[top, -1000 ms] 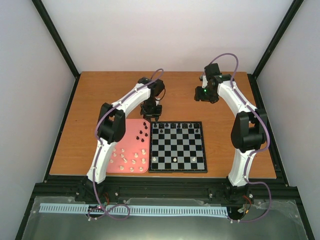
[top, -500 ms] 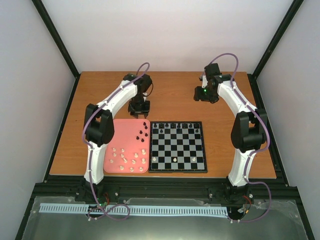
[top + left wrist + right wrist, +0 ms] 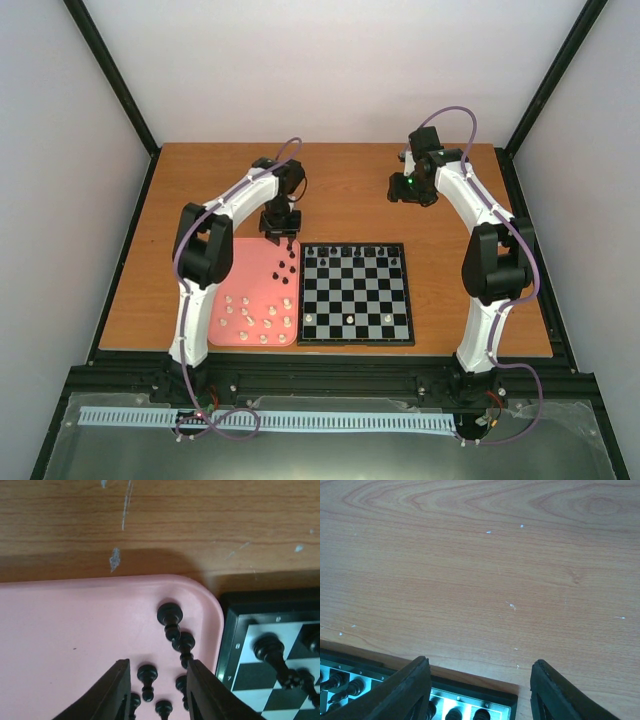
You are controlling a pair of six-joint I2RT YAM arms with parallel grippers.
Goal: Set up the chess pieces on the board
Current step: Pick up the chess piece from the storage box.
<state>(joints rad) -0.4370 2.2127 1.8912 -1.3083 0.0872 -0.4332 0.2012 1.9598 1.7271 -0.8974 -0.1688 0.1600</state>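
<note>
The chequered board [image 3: 357, 293] lies mid-table with several black pieces [image 3: 350, 251] along its far row and three cream ones near its front. The pink tray [image 3: 252, 290] to its left holds several black pieces [image 3: 287, 266] at its far right corner and cream pieces [image 3: 262, 318] at the front. My left gripper [image 3: 279, 236] is open and empty above the tray's far right corner; in the left wrist view a black pawn [image 3: 147, 675] stands between its fingers [image 3: 117, 690]. My right gripper [image 3: 404, 189] is open and empty above bare table beyond the board's far edge [image 3: 485, 694].
Brown wooden table [image 3: 360, 190] stretches behind the board and tray. Black frame posts [image 3: 108, 75] and white walls enclose the sides. The board's corner [image 3: 235, 610] sits right beside the tray's rim [image 3: 212, 605].
My left arm swung left away from the board's far left corner, then came back forward over the tray's far right corner. The right arm has not moved.
</note>
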